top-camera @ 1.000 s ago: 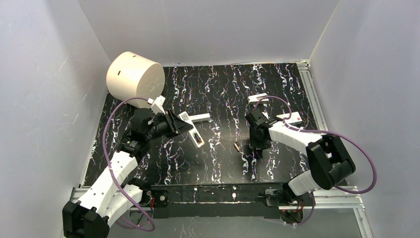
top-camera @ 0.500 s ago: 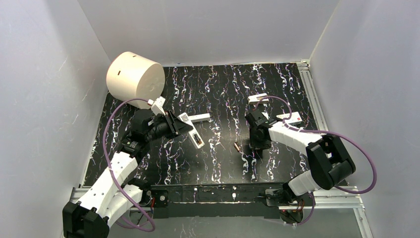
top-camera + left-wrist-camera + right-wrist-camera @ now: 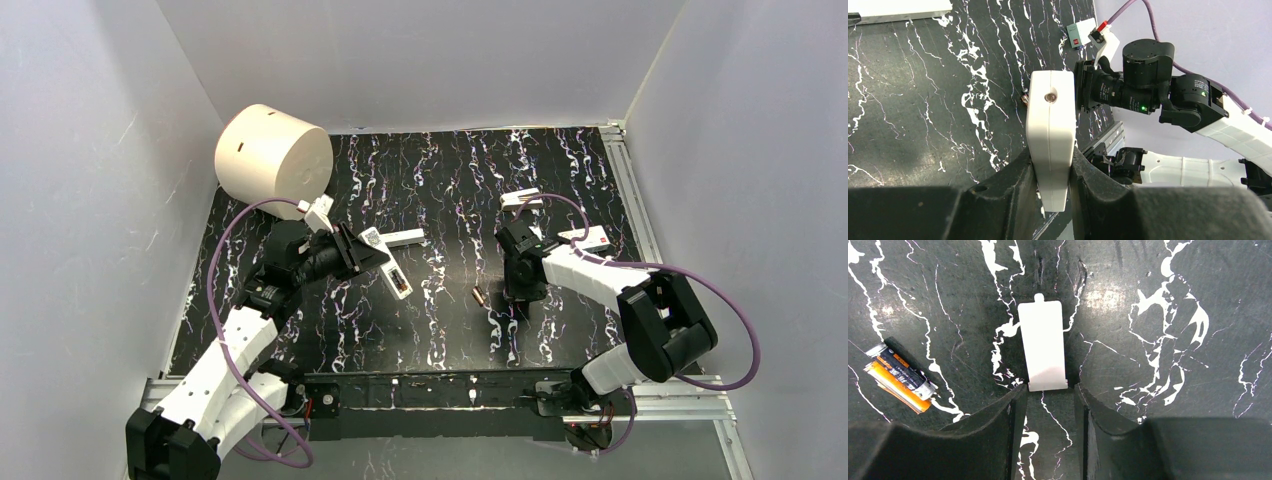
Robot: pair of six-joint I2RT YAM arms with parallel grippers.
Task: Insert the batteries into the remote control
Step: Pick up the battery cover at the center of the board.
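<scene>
Remote control (image 3: 1050, 130) clamped in left pincer (image 3: 1053, 185), batteries (image 3: 898, 375) loose on table (image 3: 1173, 270) beside right pincer (image 3: 1050, 405) — straddling battery cover (image 3: 1042, 342), grip unclear — next: take the cover toward the remote control.

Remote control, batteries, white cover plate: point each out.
remote control (image 3: 1049, 142), left wrist view, narrow side
batteries (image 3: 900, 375), right wrist view, dark casing
white cover plate (image 3: 1042, 342), right wrist view, flat middle

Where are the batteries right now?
Top view: the batteries lie together on the table, right of centre, just left of the right tool.
</scene>
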